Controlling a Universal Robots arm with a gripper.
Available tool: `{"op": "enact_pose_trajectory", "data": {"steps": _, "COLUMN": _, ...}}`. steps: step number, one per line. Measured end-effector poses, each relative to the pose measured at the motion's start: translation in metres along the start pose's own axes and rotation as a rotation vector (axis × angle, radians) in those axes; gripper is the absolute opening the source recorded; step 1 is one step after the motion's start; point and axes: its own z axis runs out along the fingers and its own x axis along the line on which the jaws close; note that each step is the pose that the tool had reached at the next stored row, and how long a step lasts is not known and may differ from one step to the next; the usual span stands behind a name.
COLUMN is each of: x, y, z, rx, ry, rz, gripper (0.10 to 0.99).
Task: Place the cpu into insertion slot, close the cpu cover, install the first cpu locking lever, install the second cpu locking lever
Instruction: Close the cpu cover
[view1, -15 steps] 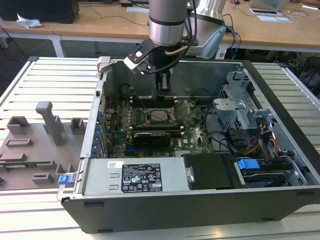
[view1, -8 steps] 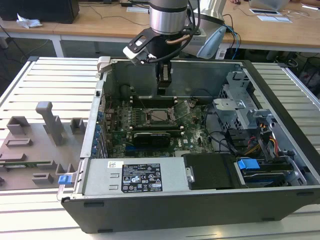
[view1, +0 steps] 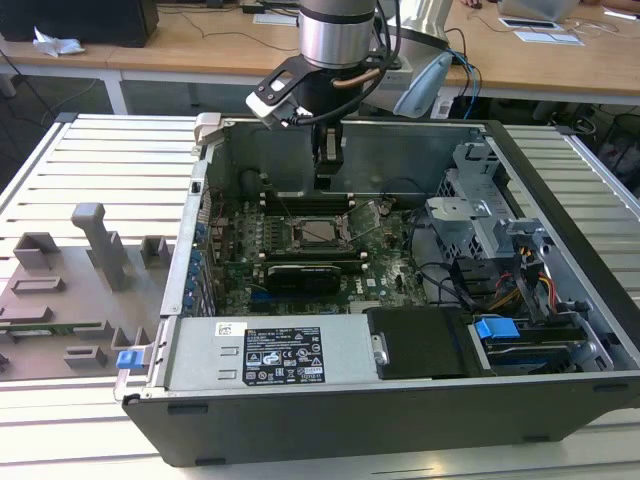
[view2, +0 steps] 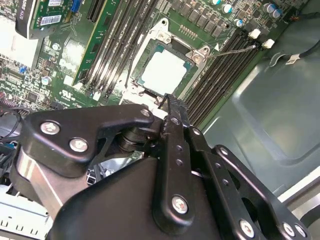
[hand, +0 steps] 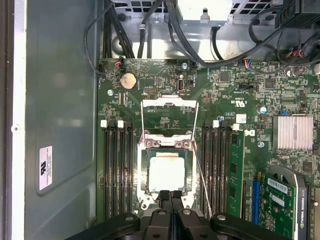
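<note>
The cpu (hand: 167, 172) is seated flat in the insertion slot (hand: 144, 170), silver top up, with the slot's dark frame around it on all sides. The cpu cover (hand: 170, 103) is flipped open and lies back on the board just beyond the slot, with green board seen through its window. Two thin wire levers are noted in the first wrist view. One lever (hand: 142, 122) runs along the open cover's side. The other lever (hand: 202, 185) slants away from the slot's corner over the memory slots (hand: 216, 170). The end effector (hand: 171, 194) is closed, fingertips pressed together and nothing gripped. Its tips are held clear above the board. In the second wrist view the end effector (view2: 170, 100) is seen from behind, tip pointing at the slot's near rim. In the exterior view the end effector (view1: 326, 178) hangs inside the open computer case (view1: 400, 400), well above the slot. The case is set on a slatted worktop (view1: 90, 150), with a grey fixture tray (view1: 70, 290) at the exterior view's left.
</note>
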Motion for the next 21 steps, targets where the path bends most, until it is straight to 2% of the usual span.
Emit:
{"op": "enact_pose_trajectory", "data": {"steps": 4, "x": -0.0001, "y": 0.0038, "z": 0.0, "rx": 0.0, "ry": -0.0001, "rz": 0.0, "gripper": 0.106}}
{"op": "enact_pose_trajectory", "data": {"steps": 7, "x": -0.0001, "y": 0.0115, "z": 0.0001, "rx": 0.0, "ry": 0.0, "rz": 0.0, "gripper": 0.106}}
{"op": "enact_pose_trajectory", "data": {"steps": 11, "x": -0.0003, "y": 0.0312, "z": 0.0002, "rx": 0.0, "ry": 0.0, "rz": 0.0, "gripper": 0.106}}
{"op": "enact_pose_trajectory", "data": {"steps": 15, "x": -0.0004, "y": 0.0459, "z": 0.0004, "rx": 0.001, "ry": -0.0002, "rz": 0.0, "gripper": 0.106}}
{"op": "enact_pose_trajectory", "data": {"steps": 16, "x": -0.0004, "y": 0.0525, "z": 0.0004, "rx": 0.001, "ry": -0.0012, "rz": 0.0, "gripper": 0.106}}
{"op": "enact_pose_trajectory", "data": {"steps": 19, "x": -0.0005, "y": 0.0654, "z": 0.0007, "rx": 0.001, "ry": -0.0024, "rz": 0.0, "gripper": 0.106}}
{"op": "enact_pose_trajectory", "data": {"steps": 21, "x": -0.0007, "y": 0.0777, "z": 0.0007, "rx": 0.001, "ry": -0.003, "rz": 0.0, "gripper": 0.106}}
